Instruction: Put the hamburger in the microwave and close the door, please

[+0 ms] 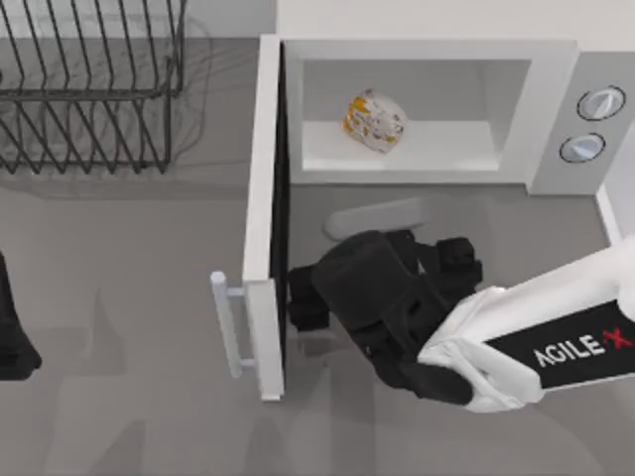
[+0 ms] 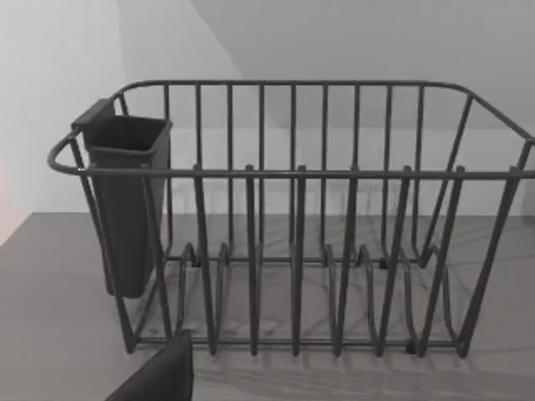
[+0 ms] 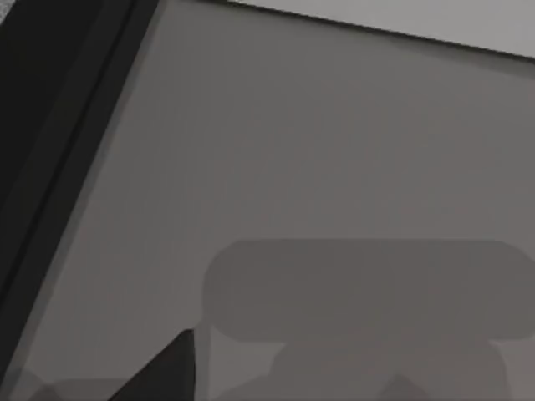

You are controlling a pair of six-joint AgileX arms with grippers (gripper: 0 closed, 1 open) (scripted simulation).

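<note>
Now the right gripper (image 1: 303, 297) on the white AgileX arm sits low over the table, just in front of the big white boxy microwave (image 1: 556, 119). It is right beside the dark inner face of the tall white door (image 1: 264, 198). From the top view I cannot tell if its fingers are spread or pressed together, and it does not look like it is holding anything.

The door stands wide open. Its long side runs from the microwave's front corner out toward the near edge of the table. The door is to the left of the right gripper, very close, maybe touching. Its pale round bar handle (image 1: 230, 327) is on the far side, facing the left of the table.

The small whitish hamburger (image 1: 374, 121) with orange-yellow blotches already sits inside the microwave, on the pale floor, a bit left of the middle. It is a round lump, so it has no clear long side.

I think the closing is what is left. The right arm is much nearer, so it would need to get around to the handle side to swing the door shut.

The left gripper (image 1: 10, 337) rests at the left edge of the table, near the black wire rack (image 2: 292, 217).
</note>
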